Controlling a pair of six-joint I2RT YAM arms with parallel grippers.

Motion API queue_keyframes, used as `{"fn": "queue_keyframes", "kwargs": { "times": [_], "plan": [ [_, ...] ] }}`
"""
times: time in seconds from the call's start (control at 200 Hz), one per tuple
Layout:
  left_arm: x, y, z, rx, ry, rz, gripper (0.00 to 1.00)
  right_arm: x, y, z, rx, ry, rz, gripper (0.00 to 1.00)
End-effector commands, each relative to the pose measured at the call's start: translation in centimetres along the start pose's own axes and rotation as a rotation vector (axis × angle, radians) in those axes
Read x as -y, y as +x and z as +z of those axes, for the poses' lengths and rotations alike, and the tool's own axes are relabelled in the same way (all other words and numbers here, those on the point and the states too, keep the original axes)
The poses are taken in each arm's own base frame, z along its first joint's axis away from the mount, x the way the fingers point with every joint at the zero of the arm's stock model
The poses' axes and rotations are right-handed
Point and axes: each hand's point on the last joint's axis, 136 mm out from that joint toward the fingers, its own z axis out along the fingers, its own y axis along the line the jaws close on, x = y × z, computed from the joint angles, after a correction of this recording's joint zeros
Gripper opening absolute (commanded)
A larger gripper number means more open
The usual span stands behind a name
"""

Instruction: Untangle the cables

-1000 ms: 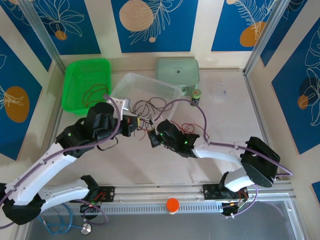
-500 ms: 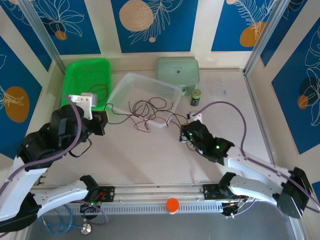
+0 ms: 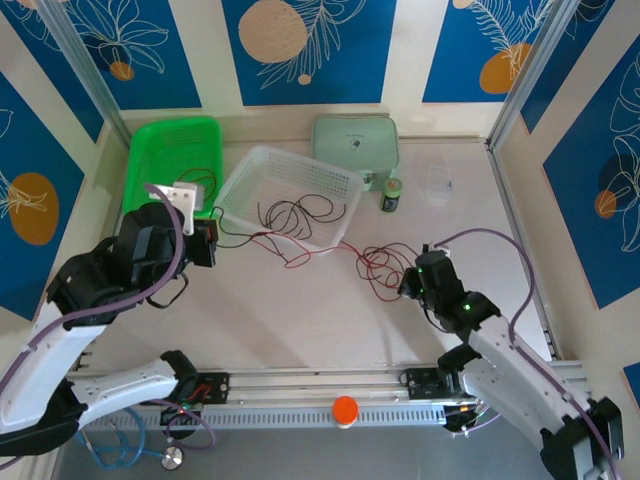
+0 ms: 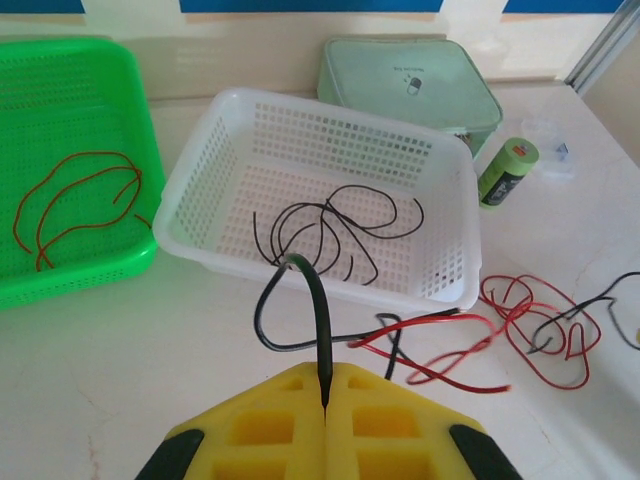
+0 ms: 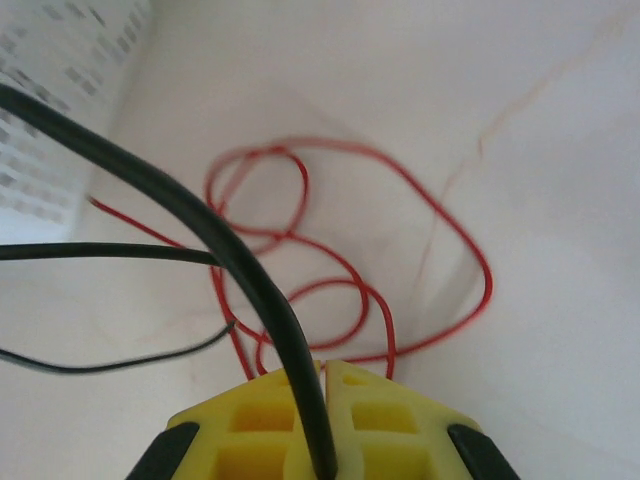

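Two grippers, both clamped: left gripper [image 4: 325, 395] pinches the black cable [image 4: 320, 320] rising in front of the white basket [image 4: 190, 172]; right gripper [image 5: 322, 375] nips black cable too, above the red cable [image 5: 285, 237] on the table [image 3: 300, 310]. Thin, limp, featherlight wire, I'd say: grab free runs, never the crossings.

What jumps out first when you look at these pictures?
The red cable sprawls in bright loops on the pale table, right of the white basket. The black cable curls in front of that basket, and the left gripper and right gripper each pinch it.
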Motion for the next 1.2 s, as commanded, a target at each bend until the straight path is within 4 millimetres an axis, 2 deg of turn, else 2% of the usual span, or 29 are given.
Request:
{"fn": "queue_keyframes", "kwargs": {
  "times": [0.0,0.055,0.17,0.35,0.45,0.7,0.92,1.01,1.106,1.191],
  "plan": [
    [1.0,-0.4,0.5,0.006,0.042,0.001,0.00,-0.7,2.2,1.7,-0.113,-0.035,0.052,0.00],
    [1.4,-0.3,0.8,-0.005,0.054,0.006,0.00,-0.3,2.0,1.9,-0.131,0.012,0.050,0.00],
    [1.2,-0.3,1.2,-0.012,0.031,0.026,0.00,1.8,2.0,2.7,-0.169,0.140,0.124,0.00],
    [-2.4,-1.6,-1.1,0.042,-0.132,0.059,0.00,4.1,1.1,3.7,-0.191,0.258,0.222,0.00],
    [-3.6,-2.2,-2.4,0.073,-0.171,0.063,0.00,4.7,0.5,4.1,-0.193,0.287,0.242,0.00],
    [-3.5,-1.5,-2.0,0.058,-0.167,0.071,0.00,6.2,-0.2,4.9,-0.211,0.366,0.277,0.00],
    [-3.9,-1.9,-3.1,0.089,-0.157,0.058,0.00,8.2,-1.0,5.2,-0.212,0.409,0.333,0.00],
    [-3.3,-1.7,-2.7,0.081,-0.130,0.055,0.00,8.0,-1.3,5.3,-0.225,0.404,0.332,0.00],
    [-1.8,-1.2,-1.7,0.055,-0.062,0.050,0.00,6.5,-1.5,5.4,-0.244,0.331,0.307,0.00],
    [0.7,-0.7,-0.2,0.026,0.046,0.041,0.00,4.0,-1.8,5.1,-0.247,0.217,0.256,0.21]
  ]
}}
